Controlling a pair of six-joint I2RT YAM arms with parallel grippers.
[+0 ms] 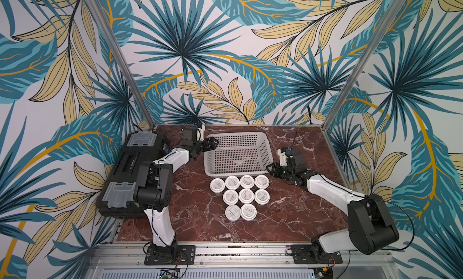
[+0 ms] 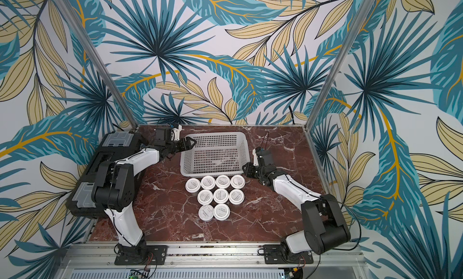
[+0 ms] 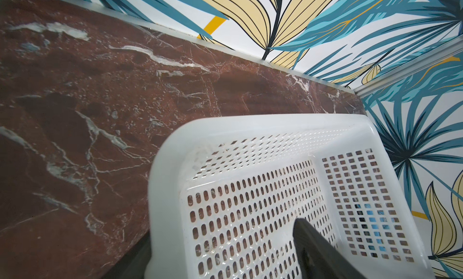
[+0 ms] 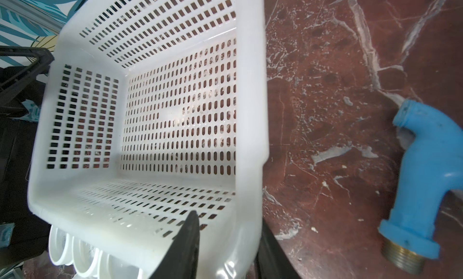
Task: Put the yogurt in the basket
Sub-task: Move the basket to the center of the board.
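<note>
Just before the near rim of the basket (image 1: pixel 220 172), the yogurt (image 1: pixel 246 195) stands as nine lidded jars in rows of four, three and two. The far row almost touches that rim, and all the jars are outside it. At the basket's far left corner the left gripper (image 1: pixel 212 143) hangs with jaws spread, one finger (image 3: pixel 315 250) over the perforated floor. At its near right corner the right gripper (image 1: pixel 270 169) straddles the side wall, one finger (image 4: pixel 186 245) inside and one outside; whether they pinch the wall I cannot tell. Left of the basket a black toolbox (image 1: pixel 130 165) fills the table's edge, with the left arm crossing it. Right of the basket lies open marble table (image 1: pixel 295 207), with a blue elbow fitting (image 4: pixel 421 180) lying apart from the wall. Behind the basket only a narrow strip runs to the back wall.
</note>
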